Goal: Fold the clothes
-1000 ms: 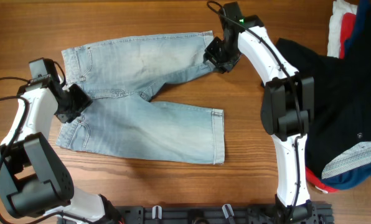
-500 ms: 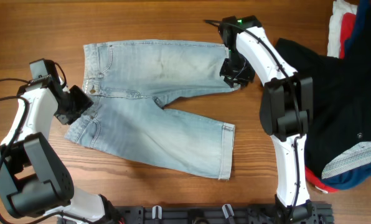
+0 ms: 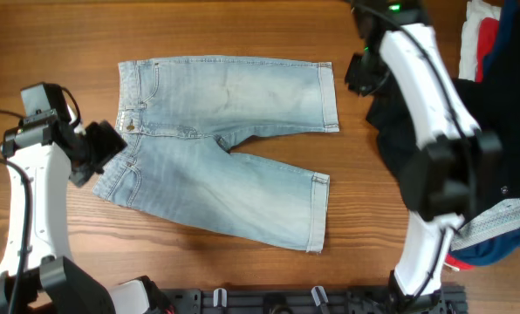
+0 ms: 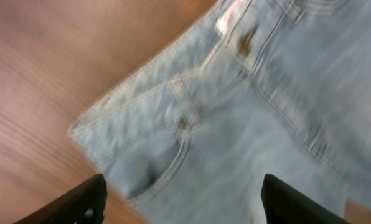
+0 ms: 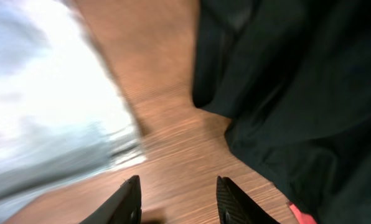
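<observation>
Left tool (image 3: pixel 103 144) and right tool (image 3: pixel 362 74) both spread open and empty, denim shorts (image 3: pixel 225 148) flat on the worktop (image 3: pixel 51 35)

The left arm rises along the left edge, wrist bent rightward, its tool at the waistband's pocket corner with fingers (image 4: pixel 79 199) wide apart over the denim. The right arm stretches to the far side, wrist angled down, tool just beside the upper leg's cuff, above bare wood between the shorts and the black garment (image 3: pixel 469 131); waistband lies left, legs point right, the lower one slanting nearer
</observation>
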